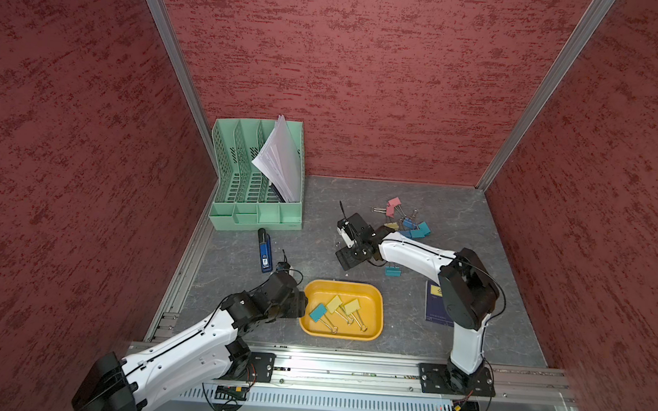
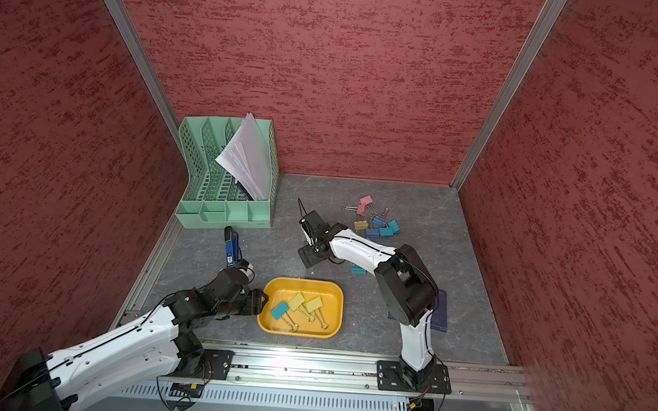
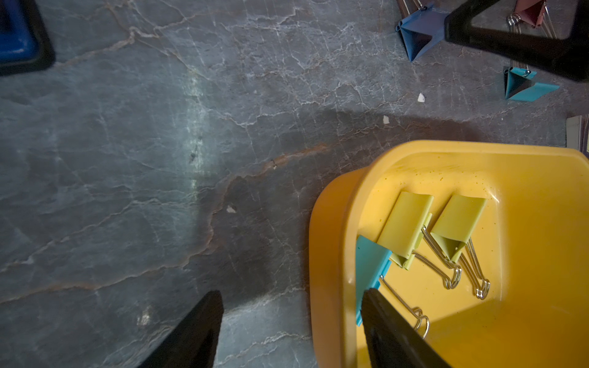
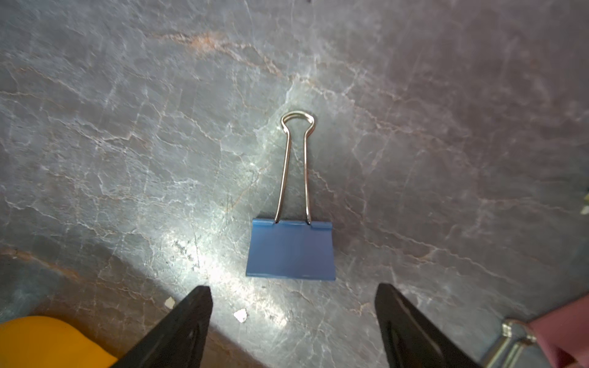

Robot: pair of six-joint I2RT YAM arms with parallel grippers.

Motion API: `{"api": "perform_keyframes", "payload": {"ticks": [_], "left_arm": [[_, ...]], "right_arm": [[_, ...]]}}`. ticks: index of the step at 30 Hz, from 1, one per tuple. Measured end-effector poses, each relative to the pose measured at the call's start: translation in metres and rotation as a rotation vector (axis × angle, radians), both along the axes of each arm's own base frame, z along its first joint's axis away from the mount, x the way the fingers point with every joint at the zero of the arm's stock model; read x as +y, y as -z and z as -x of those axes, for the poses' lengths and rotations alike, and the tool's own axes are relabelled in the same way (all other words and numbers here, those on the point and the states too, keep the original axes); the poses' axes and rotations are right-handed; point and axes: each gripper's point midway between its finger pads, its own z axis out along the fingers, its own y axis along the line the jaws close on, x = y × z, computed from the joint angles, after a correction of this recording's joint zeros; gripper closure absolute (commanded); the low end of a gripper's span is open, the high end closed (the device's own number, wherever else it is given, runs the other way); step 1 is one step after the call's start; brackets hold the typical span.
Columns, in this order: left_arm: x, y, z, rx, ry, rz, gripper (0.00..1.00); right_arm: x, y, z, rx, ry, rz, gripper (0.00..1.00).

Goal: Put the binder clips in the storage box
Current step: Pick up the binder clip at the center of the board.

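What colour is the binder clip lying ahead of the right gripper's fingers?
The binder clip is blue with silver wire handles; clearest in the right wrist view.

Both top views look steeply down from high at the front over the whole table [image 1: 316,252], almost alike. The wrist cameras sit close above the table, looking past the left gripper [image 3: 291,318] and the right gripper [image 4: 293,312]. Both catch the box [image 3: 541,223], which both top views also show.
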Motion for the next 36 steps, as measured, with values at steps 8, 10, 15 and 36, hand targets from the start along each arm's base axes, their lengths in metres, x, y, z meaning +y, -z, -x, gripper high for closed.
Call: {"api": "perform_keyframes", "payload": {"ticks": [8,10,15,36], "left_arm": [[0.0,0.0,0.0,0.002,0.0,-0.002,0.26],[0.0,0.001,0.0,0.002,0.0,-0.002,0.26],[0.0,0.0,0.0,0.002,0.0,-0.002,0.26],[0.0,0.0,0.0,0.002,0.0,-0.002,0.26]], "right_arm": [[0.003,0.02,0.003,0.051,-0.004,0.012,0.1],[0.003,0.021,0.003,0.055,0.0,0.012,0.11],[0.003,0.024,0.003,0.062,0.017,0.009,0.16],[-0.003,0.029,-0.009,0.027,0.093,0.031,0.55]]}}
